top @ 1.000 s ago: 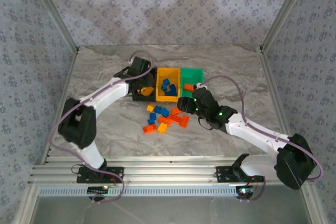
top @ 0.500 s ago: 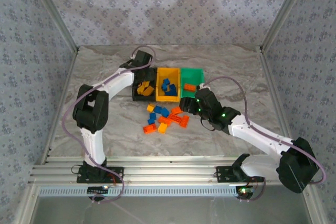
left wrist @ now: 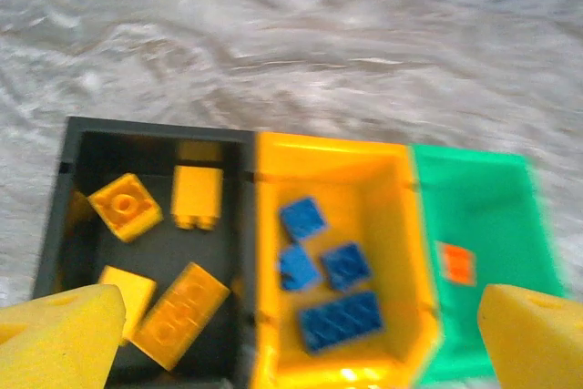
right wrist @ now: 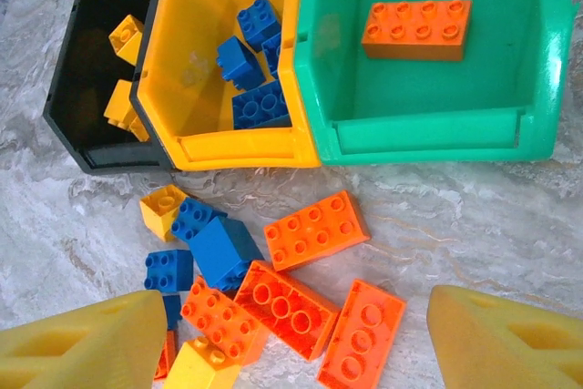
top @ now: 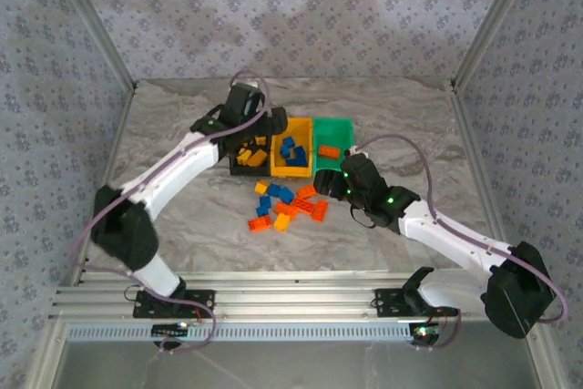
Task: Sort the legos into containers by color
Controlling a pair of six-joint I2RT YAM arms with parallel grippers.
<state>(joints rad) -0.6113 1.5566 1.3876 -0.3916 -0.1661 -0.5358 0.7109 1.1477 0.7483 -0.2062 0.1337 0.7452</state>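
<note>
Left gripper [left wrist: 299, 330], spread and empty, hovers over the black bin [left wrist: 137, 125] that collects yellow legos [left wrist: 125, 207]. Right gripper [right wrist: 296, 343], spread too, hangs above loose legos [right wrist: 314, 230] on the desk [right wrist: 474, 216], seemingly lining up a pick for the yellow bin [right wrist: 196, 61] or green bin [right wrist: 428, 125].

Yellow bricks [left wrist: 196, 196] fill the black bin [left wrist: 91, 148], blue bricks [left wrist: 339, 321] the yellow-orange bin [left wrist: 328, 148], one orange brick [right wrist: 416, 29] the green bin [left wrist: 492, 225], on a grey-veined marble table [right wrist: 474, 225] beneath flower-patterned grey walls [top: 273, 15].

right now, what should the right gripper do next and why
Probably lower the right gripper onto the orange brick beneath it: it is open and empty, the brick lies loose on the table, and the green bin holds a matching one.
</note>
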